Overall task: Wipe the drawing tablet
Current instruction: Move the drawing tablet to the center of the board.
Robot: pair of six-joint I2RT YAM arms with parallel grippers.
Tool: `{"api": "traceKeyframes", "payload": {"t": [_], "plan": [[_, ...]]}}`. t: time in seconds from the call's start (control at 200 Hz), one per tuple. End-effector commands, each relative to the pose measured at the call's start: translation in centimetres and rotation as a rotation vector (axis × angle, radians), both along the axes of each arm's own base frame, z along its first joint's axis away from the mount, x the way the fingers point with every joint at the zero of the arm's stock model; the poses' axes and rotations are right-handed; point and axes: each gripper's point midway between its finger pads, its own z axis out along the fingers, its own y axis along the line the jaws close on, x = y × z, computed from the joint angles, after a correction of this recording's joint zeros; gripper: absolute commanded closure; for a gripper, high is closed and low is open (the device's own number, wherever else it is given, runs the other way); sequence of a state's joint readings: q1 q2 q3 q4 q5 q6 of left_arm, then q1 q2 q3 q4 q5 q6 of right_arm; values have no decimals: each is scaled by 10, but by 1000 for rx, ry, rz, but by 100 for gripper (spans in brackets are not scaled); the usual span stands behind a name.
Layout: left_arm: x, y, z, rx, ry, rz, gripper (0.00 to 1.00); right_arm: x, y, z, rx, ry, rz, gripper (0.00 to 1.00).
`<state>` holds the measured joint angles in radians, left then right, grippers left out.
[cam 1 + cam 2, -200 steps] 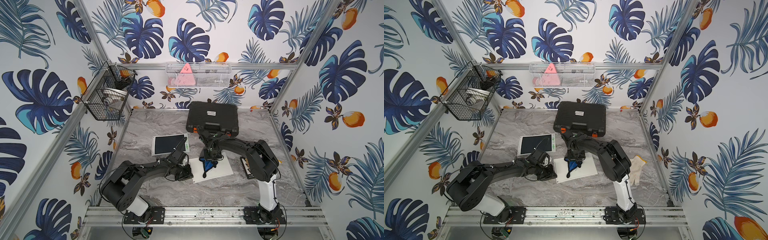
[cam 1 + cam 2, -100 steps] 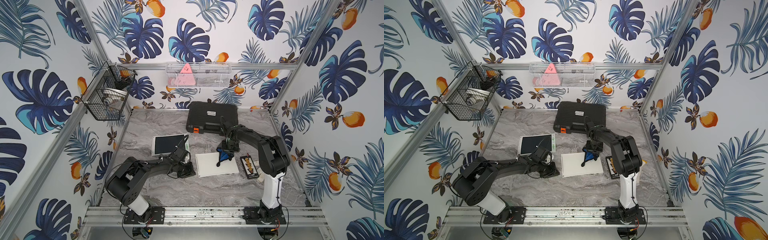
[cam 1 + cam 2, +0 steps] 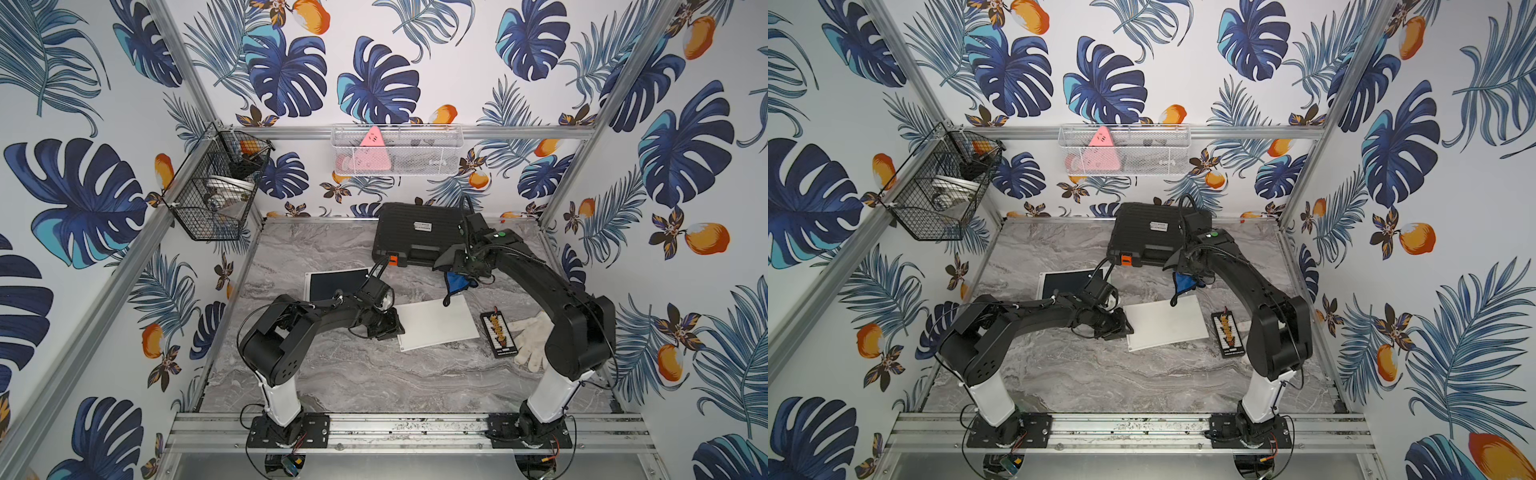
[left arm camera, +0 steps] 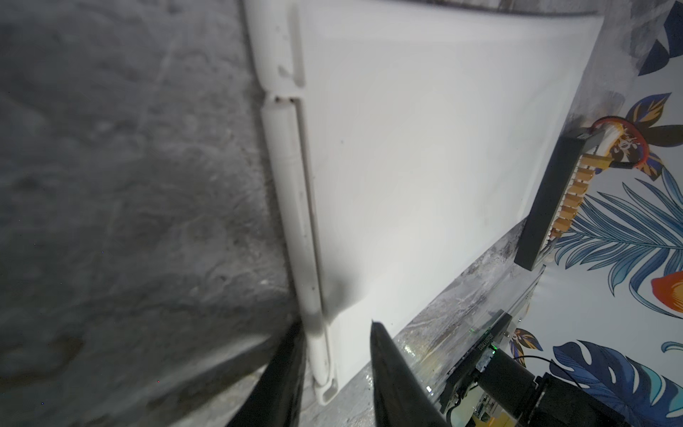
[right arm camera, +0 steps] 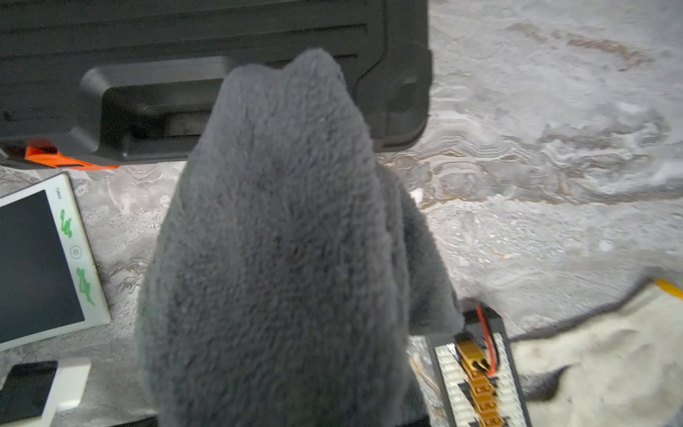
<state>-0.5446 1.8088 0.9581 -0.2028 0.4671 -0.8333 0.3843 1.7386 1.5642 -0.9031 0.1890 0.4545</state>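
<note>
The drawing tablet is a flat white slab lying mid-table, with a white stylus clipped along its left edge. My left gripper sits low at that edge, open. Its two dark fingers stand apart on either side of the stylus rim. My right gripper hangs above the table, between the tablet's far edge and the black case. It is shut on a cloth, blue on one side and grey fleece on the other. The cloth hides the fingers in the right wrist view.
A second tablet with a dark screen and green scribbles on its bezel lies left of centre. A black case sits at the back. A black connector strip and a white glove lie to the right. Wire baskets hang on the walls.
My right gripper lifted the cloth off the white tablet and carried it back and right toward the black case. My left gripper's jaws have parted at the tablet's edge.
</note>
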Motion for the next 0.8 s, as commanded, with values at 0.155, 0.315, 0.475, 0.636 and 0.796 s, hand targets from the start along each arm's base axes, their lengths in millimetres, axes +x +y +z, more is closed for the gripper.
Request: {"api": "traceKeyframes", "payload": {"t": [0.155, 0.315, 0.475, 0.636, 0.796], "plan": [[-9, 14, -28, 118, 79, -19, 58, -56, -33, 10, -25, 14, -114, 100], [4, 0, -29, 89, 69, -13, 57, -88, -46, 0, -41, 70, -134, 100], [23, -13, -30, 77, 56, -21, 55, -108, -49, -7, -25, 96, -132, 100], [42, -26, -20, 58, 20, -50, 47, -126, -51, -18, -28, 139, -117, 100], [57, -7, 17, 99, -52, -26, 38, -146, -41, -42, -23, 229, -66, 100]]}}
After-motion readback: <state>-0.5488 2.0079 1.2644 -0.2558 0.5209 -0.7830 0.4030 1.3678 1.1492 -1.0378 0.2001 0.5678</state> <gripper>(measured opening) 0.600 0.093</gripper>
